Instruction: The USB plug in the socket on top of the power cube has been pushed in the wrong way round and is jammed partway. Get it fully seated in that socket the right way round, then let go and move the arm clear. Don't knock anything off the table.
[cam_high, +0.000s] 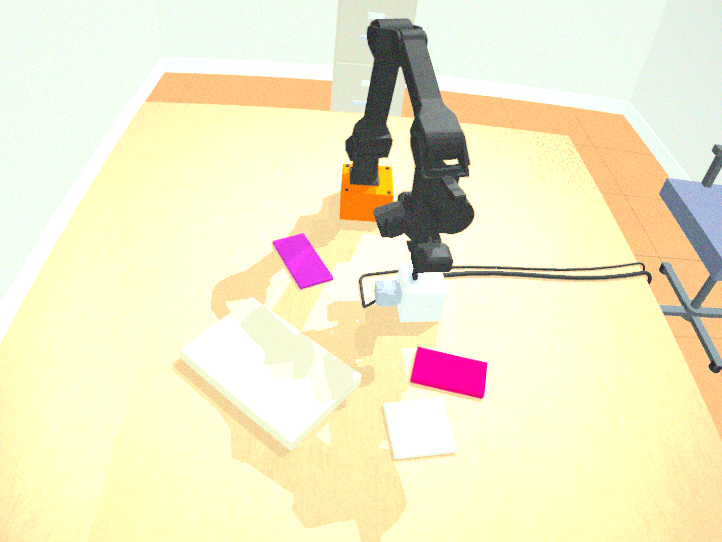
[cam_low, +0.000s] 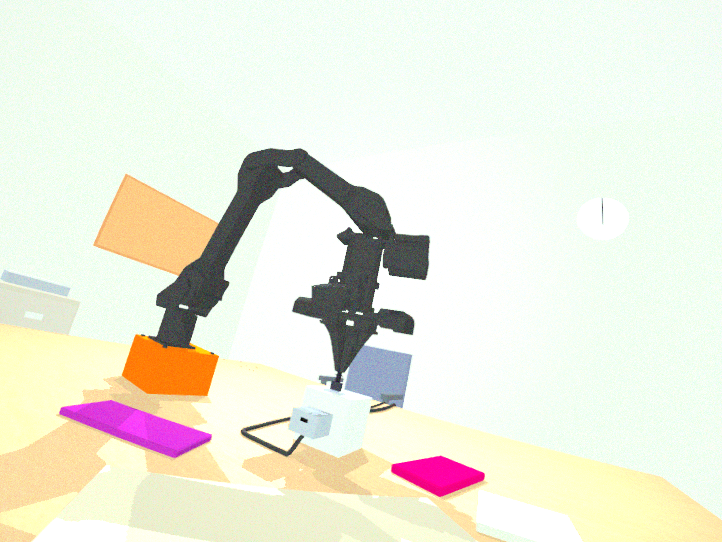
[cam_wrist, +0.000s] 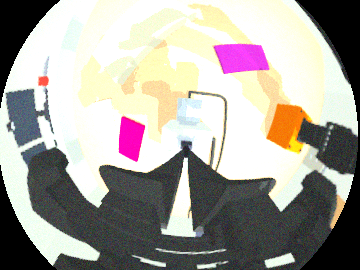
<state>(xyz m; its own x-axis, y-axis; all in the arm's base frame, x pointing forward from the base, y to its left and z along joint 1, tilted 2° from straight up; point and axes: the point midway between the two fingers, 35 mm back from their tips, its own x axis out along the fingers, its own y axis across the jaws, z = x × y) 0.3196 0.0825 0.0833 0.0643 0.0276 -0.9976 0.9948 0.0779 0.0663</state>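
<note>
The white power cube (cam_high: 422, 300) (cam_low: 349, 422) (cam_wrist: 172, 134) stands on the table, with a pale block (cam_high: 386, 292) (cam_low: 310, 422) (cam_wrist: 189, 111) on its side. The dark USB plug (cam_low: 335, 385) (cam_wrist: 186, 144) is upright at the cube's top face. My gripper (cam_low: 338, 375) (cam_wrist: 186, 153) points straight down over the cube and is shut on the USB plug. In the top view the arm's wrist hides most of the fingers. The fingers and cube hide the plug's lower end, so its depth and which way round it is cannot be told.
A black cable (cam_high: 524, 275) (cam_low: 265, 425) (cam_wrist: 225, 115) loops beside the cube and runs across the table. A purple slab (cam_high: 303, 260) (cam_low: 134, 425) (cam_wrist: 242, 58), a magenta slab (cam_high: 449, 372) (cam_low: 438, 473) (cam_wrist: 131, 139), a large white slab (cam_high: 256, 373) and a small white square (cam_high: 419, 428) lie around it.
</note>
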